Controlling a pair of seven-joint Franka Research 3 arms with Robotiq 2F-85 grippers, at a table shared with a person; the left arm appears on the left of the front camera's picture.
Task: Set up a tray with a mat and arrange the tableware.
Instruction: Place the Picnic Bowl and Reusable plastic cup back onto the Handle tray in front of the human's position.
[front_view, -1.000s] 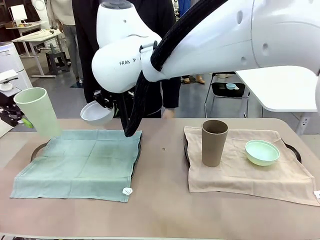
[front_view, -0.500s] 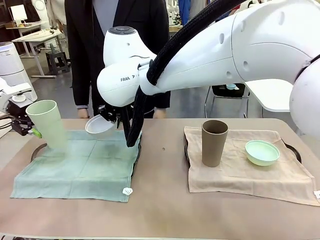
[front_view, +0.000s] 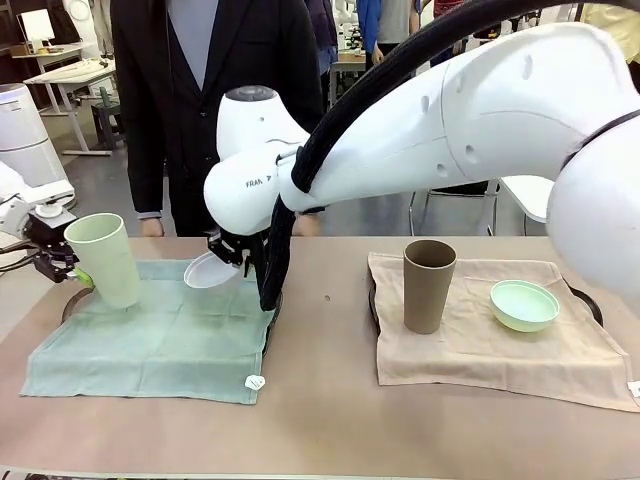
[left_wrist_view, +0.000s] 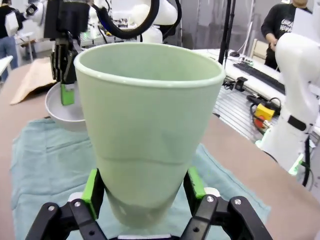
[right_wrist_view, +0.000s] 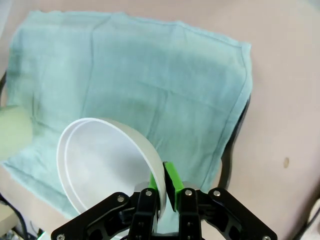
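My left gripper (front_view: 72, 268) is shut on the pale green cup (front_view: 104, 258), holding it upright at the far left corner of the green mat (front_view: 150, 335); its green pads (left_wrist_view: 93, 192) press the cup (left_wrist_view: 148, 125) near its base. Reaching across the middle, my right gripper (front_view: 228, 252) is shut on the rim of the white bowl (front_view: 210, 270), tilted just above the mat's far edge. From the right wrist, the bowl (right_wrist_view: 107, 167) hangs over the mat (right_wrist_view: 150, 80). The taupe-brown cup (front_view: 428, 285) and mint green bowl (front_view: 524, 305) stand on the beige mat (front_view: 480, 345).
Dark tray rims (front_view: 276, 310) peek out from under both mats. A person in a dark jacket (front_view: 215, 90) stands at the far side, hands at the table edge. A small white tag (front_view: 255, 381) lies at the green mat's front corner.
The left gripper has lowered the green cup and shifted it right, over the mat's corner. The right gripper has brought the white bowl down and tilted it. The person has stepped left.
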